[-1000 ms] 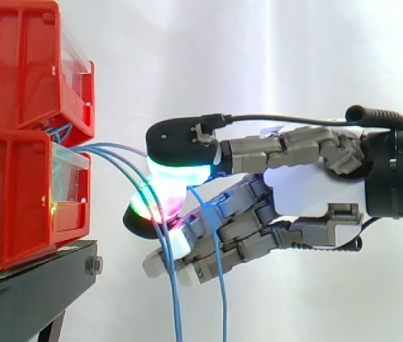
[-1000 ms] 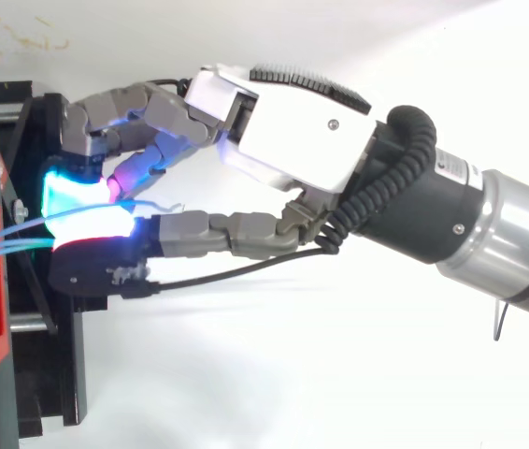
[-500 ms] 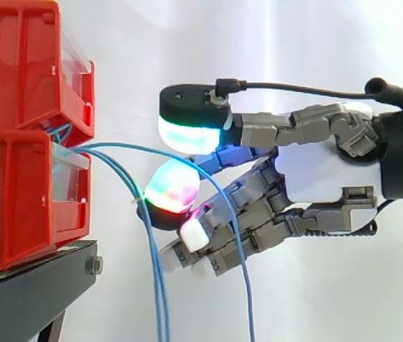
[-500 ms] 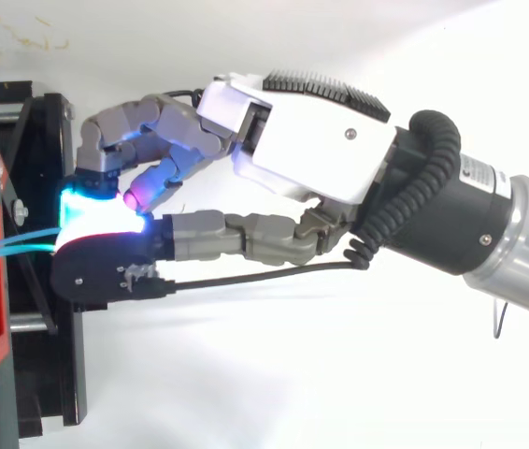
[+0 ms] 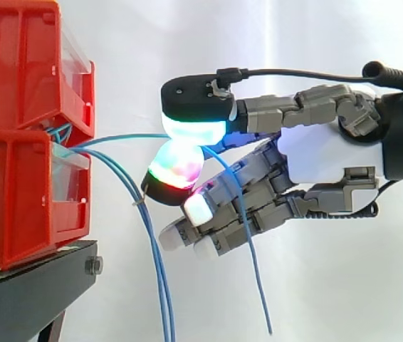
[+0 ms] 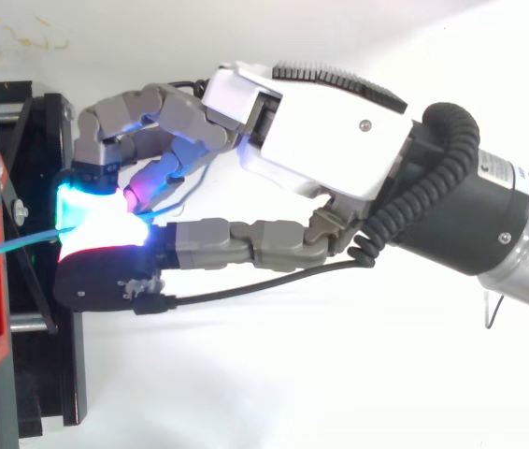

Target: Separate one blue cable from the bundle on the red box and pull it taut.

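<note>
We see the hand [image 5: 315, 167] pinching one blue cable [image 5: 134, 135] between its glowing pads [image 5: 194, 130], near the red bins [image 5: 16, 192] — the cable runs almost straight from the bins, and its free end hangs down.

Thin blue cables [image 5: 157, 271] come out of the gap between the stacked red boxes [image 5: 16, 192] and droop steeply downward. One blue cable [image 5: 127, 137] runs apart from them, almost level, to the hand [image 5: 322, 167], where glowing pads [image 5: 194, 130] pinch it. Its free end dangles beyond.
</note>
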Controlling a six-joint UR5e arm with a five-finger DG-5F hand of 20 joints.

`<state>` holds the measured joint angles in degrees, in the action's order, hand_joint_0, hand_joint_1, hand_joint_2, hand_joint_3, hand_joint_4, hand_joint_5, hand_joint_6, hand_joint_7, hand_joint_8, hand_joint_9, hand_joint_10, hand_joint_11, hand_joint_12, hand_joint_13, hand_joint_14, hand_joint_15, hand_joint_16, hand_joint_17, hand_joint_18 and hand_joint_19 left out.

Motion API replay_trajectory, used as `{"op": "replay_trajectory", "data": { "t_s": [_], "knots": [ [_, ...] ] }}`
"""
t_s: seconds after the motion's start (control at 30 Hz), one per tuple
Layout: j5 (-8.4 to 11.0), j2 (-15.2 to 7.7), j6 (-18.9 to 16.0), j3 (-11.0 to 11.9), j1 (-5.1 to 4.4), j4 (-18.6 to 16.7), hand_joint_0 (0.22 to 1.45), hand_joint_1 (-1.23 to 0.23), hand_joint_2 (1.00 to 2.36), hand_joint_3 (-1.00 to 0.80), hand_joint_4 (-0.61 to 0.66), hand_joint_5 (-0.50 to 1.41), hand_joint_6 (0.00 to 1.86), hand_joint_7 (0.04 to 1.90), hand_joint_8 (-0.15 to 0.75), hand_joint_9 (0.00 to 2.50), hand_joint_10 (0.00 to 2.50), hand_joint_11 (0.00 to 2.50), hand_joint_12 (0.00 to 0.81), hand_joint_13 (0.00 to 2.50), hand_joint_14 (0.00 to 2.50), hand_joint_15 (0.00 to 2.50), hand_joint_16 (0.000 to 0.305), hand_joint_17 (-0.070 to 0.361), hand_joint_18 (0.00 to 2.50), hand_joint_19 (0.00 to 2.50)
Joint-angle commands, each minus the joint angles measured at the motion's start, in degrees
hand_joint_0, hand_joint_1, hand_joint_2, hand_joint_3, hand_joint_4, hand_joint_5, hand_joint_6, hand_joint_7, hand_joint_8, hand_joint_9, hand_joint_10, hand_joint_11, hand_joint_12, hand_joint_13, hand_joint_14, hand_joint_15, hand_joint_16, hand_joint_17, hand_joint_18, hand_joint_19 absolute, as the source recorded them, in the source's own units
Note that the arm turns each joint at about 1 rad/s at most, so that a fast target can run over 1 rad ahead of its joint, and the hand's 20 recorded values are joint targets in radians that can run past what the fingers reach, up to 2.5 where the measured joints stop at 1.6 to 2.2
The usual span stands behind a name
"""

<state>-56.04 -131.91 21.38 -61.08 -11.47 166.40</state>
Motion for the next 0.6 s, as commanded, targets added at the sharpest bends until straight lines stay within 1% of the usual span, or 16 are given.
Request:
{"op": "replay_trajectory", "data": {
  "t_s": [0.0, 0.07, 0.1, 0.17, 0.2, 0.27, 0.3, 0.43, 0.57],
  "knots": [
    [0.23, 0.33, 0.15, -0.01, -0.04, 0.42, 0.61, -0.76, 1.02, -0.06, 0.12, -0.15, 0.92, 1.22, 0.409, 1.00, 0.01, 0.64, 0.434, 0.65, 0.01, 0.24, 0.051, 0.114, 0.63, 0.28],
    [0.23, 0.51, 0.15, -0.01, -0.04, 1.12, 0.61, -0.76, 1.02, -0.06, 0.13, -0.15, 0.92, 1.21, 0.408, 1.00, 0.02, 0.64, 0.434, 0.65, 0.01, 0.25, 0.051, 0.114, 0.63, 0.28],
    [0.23, 0.51, -0.02, -0.01, -0.04, 1.73, 0.60, -0.73, 1.02, -0.10, 0.17, -0.15, 0.92, 1.16, 0.407, 1.00, 0.02, 0.63, 0.438, 0.65, 0.01, 0.25, 0.052, 0.116, 0.64, 0.28],
    [-0.03, 0.51, -0.02, -0.01, -0.04, 2.61, 0.58, -0.71, 1.02, -0.19, 0.21, -0.16, 0.91, 1.16, 0.394, 0.99, 0.01, 0.64, 0.422, 0.63, 0.01, 0.26, 0.049, 0.110, 0.61, 0.30],
    [-0.03, 0.51, -0.02, -0.01, -0.04, 2.61, 0.57, -0.68, 1.02, -0.27, 0.21, -0.15, 0.91, 1.14, 0.395, 1.00, 0.02, 0.63, 0.425, 0.63, 0.01, 0.26, 0.049, 0.110, 0.60, 0.31],
    [-0.03, 0.51, -0.02, -0.01, -0.13, 2.79, 0.54, -0.62, 1.01, -0.34, 0.21, -0.15, 0.91, 1.11, 0.397, 1.00, 0.02, 0.63, 0.432, 0.63, 0.01, 0.26, 0.050, 0.112, 0.60, 0.31],
    [0.05, 0.51, -0.02, -0.01, -0.04, 2.79, 0.54, -0.59, 1.01, -0.39, 0.21, -0.15, 0.90, 1.13, 0.401, 1.00, 0.02, 0.63, 0.436, 0.63, 0.01, 0.26, 0.051, 0.114, 0.59, 0.31],
    [-0.03, 0.51, -0.02, -0.01, -0.13, 2.79, 0.53, -0.54, 1.01, -0.41, 0.21, -0.15, 0.89, 1.15, 0.409, 1.02, 0.01, 0.62, 0.436, 0.63, 0.01, 0.26, 0.051, 0.116, 0.59, 0.32],
    [0.05, 0.51, -0.02, -0.01, -0.13, 2.79, 0.54, -0.53, 1.01, -0.41, 0.22, -0.14, 0.88, 1.17, 0.407, 1.02, 0.02, 0.63, 0.434, 0.63, 0.01, 0.26, 0.051, 0.115, 0.58, 0.32]
  ]
}}
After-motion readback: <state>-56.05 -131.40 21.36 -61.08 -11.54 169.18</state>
